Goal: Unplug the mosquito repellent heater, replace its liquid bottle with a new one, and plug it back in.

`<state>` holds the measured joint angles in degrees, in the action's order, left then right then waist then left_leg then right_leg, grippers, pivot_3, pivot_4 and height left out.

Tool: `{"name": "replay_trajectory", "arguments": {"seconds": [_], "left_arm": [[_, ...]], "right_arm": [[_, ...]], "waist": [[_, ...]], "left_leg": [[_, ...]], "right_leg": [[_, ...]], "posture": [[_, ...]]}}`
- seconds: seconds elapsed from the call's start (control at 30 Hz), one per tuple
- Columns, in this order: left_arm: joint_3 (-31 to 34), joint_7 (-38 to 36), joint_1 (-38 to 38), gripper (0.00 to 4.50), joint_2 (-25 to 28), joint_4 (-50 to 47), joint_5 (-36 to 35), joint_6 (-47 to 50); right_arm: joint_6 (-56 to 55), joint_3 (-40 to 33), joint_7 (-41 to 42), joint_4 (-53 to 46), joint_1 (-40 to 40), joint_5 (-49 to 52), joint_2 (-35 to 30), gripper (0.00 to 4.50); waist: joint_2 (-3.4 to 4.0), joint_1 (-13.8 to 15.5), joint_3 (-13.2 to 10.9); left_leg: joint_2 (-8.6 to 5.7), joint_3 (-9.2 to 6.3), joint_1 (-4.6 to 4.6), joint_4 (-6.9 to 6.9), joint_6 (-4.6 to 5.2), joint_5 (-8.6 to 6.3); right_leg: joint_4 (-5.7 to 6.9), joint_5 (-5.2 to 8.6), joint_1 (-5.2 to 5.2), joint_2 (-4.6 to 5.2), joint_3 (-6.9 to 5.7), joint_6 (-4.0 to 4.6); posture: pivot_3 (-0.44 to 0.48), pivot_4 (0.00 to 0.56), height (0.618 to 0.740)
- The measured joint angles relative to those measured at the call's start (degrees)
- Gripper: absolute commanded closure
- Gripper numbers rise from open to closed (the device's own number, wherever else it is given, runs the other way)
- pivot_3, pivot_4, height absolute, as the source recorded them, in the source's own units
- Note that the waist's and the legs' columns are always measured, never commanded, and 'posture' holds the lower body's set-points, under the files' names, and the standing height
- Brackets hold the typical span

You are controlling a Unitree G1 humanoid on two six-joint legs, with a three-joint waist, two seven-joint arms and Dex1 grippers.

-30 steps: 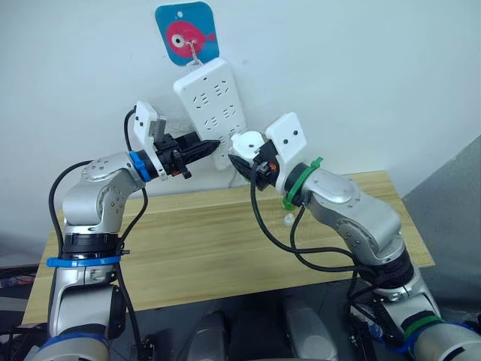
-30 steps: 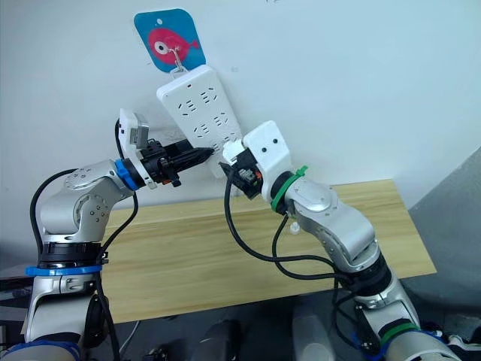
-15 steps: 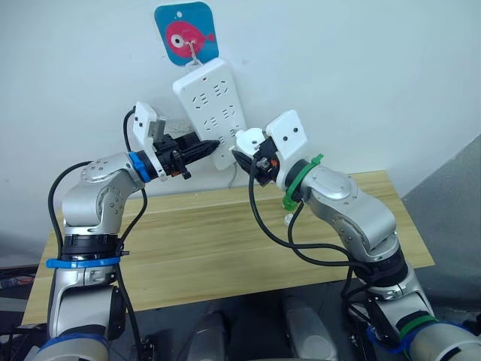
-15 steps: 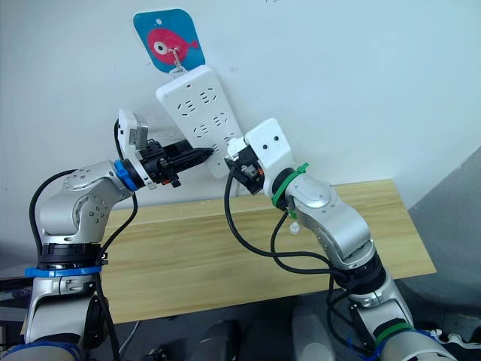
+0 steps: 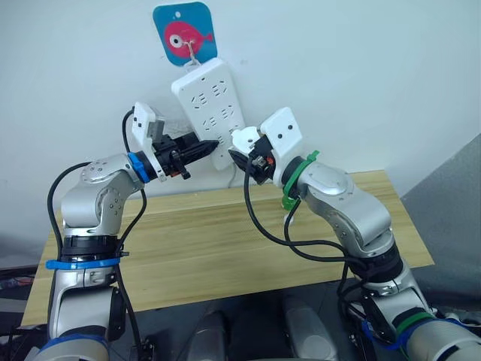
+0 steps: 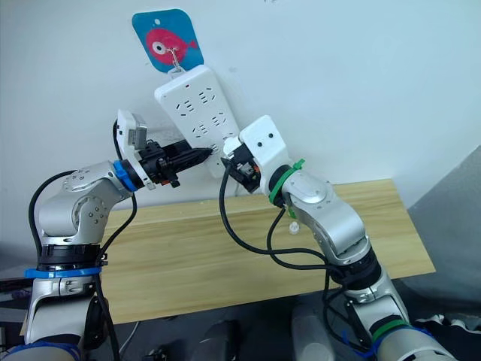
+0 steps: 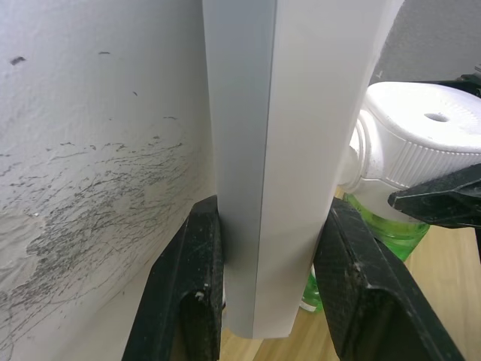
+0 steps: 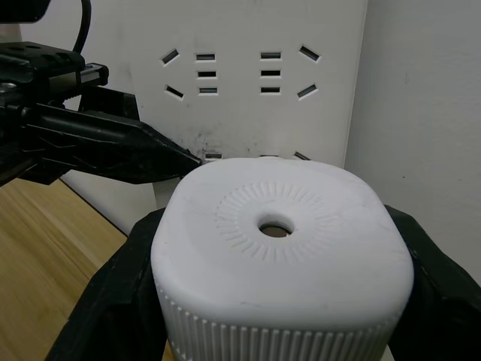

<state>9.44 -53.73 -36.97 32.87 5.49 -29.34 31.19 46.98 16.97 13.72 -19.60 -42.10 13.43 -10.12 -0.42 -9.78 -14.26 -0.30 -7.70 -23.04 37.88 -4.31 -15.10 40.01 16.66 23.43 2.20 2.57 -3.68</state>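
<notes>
The left end effector (image 5: 204,145) is up at the wall, clamped on the lower edge of the long white power strip (image 5: 211,105). In the left wrist view its two black fingers (image 7: 188,293) sit pressed on either side of the strip's edge. The strip hangs tilted from a hook on a blue card with a red fish (image 5: 183,34).

The right end effector (image 8: 278,301) is pinching the mosquito repellent heater (image 8: 282,252), one finger on each side of the white body. The round vent hole faces the wrist camera. The heater is held up in the air just in front of the strip's lower sockets. Whether the prongs are touching the strip can't be told. In the left wrist view a green liquid bottle (image 7: 391,229) shows screwed in under the heater's ribbed rim.

Below both arms is the wooden bench (image 5: 195,248), and a small clear bottle (image 6: 293,227) stands on it behind the right arm.
</notes>
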Motion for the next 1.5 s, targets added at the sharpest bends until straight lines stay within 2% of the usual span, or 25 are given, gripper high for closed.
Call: {"name": "replay_trajectory", "arguments": {"seconds": [0.77,1.17,1.3,1.5], "left_arm": [[1.59,0.66,1.52,3.21,1.19,-0.89,0.48,2.0],[2.1,0.89,1.93,3.21,1.32,-0.89,1.15,1.09],[1.42,0.33,1.51,3.21,0.58,-0.39,1.3,-0.57],[0.58,-0.91,0.74,3.21,0.89,1.7,1.94,-3.78]], "right_arm": [[-3.95,-1.15,4.82,12.08,-5.22,-3.25,5.91,1.43],[-4.67,-1.32,5.58,13.65,-5.83,-4.01,6.49,1.43],[-4.63,-2.13,5.99,13.07,-5.7,-4.31,6.07,0.07],[-0.98,-2.38,6.75,6.67,-2.89,-3.89,2.94,0.0]], "waist": [[-0.03,-1.41,0.24],[-0.03,-1.48,0.25],[-0.04,-1.27,0.25],[-0.08,-1.11,0.28]], "left_leg": [[0.0,0.01,0.17,0.04,0.08,-0.05],[0.01,0.01,0.26,0.06,0.02,0.0],[0.0,-0.04,0.19,0.05,0.01,0.0],[-0.1,-0.02,-0.01,-0.06,-0.17,0.09]], "right_leg": [[0.33,0.0,0.0,-0.01,0.06,0.0],[0.55,0.0,0.02,-0.03,0.09,0.0],[0.52,0.0,0.05,-0.02,0.04,0.0],[0.04,0.0,0.05,0.12,0.01,0.0]], "posture": [[-0.182,0.183,0.734],[-0.182,0.183,0.734],[-0.186,0.185,0.734],[-0.185,0.184,0.734]]}}
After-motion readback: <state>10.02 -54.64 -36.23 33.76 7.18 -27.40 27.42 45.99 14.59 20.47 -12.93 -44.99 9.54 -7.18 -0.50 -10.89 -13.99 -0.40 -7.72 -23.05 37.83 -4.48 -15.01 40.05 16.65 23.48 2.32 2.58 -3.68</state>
